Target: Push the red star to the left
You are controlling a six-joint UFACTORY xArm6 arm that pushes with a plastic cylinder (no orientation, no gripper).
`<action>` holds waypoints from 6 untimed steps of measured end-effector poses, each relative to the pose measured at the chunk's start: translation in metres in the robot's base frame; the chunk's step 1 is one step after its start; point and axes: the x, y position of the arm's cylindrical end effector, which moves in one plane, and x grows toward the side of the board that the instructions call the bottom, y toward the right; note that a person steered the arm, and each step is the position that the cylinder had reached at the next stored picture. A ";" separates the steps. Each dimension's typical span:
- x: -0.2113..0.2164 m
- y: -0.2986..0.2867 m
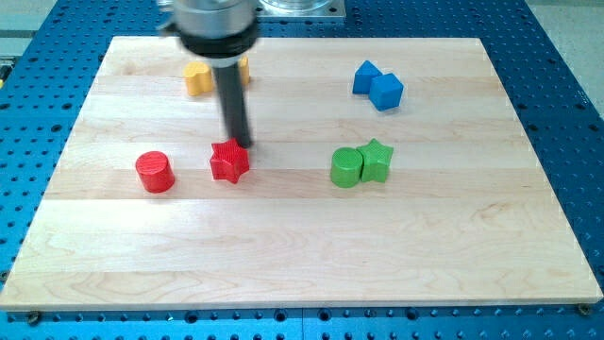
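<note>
My tip [242, 144], a bare rod with no jaws, touches the red star's [228, 161] far right edge. Red cylinder [155, 172] sits left of the star, apart.

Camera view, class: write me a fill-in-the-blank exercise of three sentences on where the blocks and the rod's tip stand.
1. My tip stands at the upper right edge of the red ____.
2. The red cylinder lies to the view's ____ of the red star.
3. The green cylinder touches the ____ star beside it.

Missing words: star; left; green
</note>
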 end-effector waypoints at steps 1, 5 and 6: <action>0.009 0.083; 0.052 0.015; 0.051 -0.027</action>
